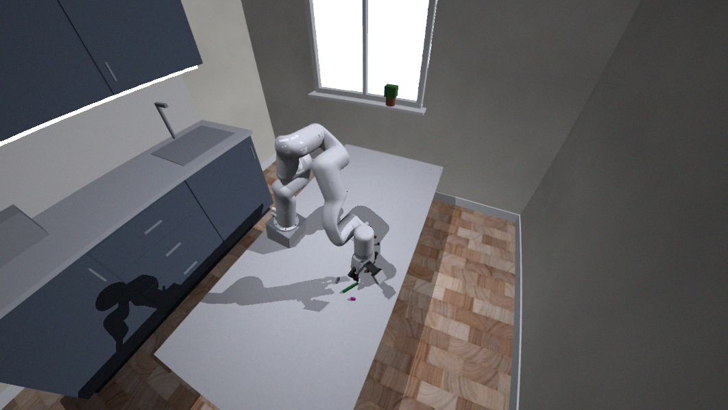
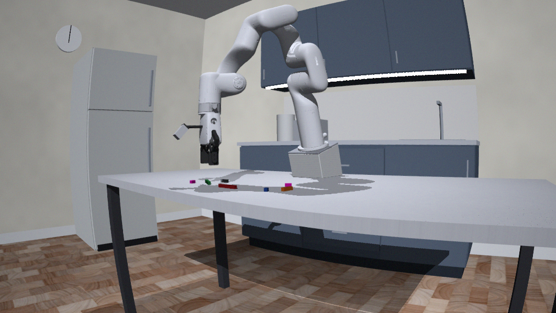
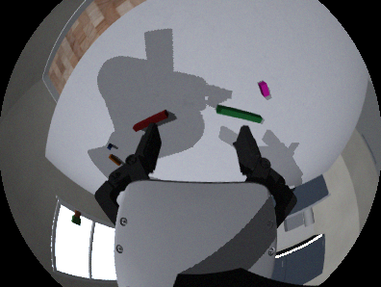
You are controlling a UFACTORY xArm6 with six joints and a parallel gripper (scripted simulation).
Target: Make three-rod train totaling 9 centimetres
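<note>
Dim room, window blown out white. Arm shadows across desk. Wrist view fisheye-warped, corners black.
</note>
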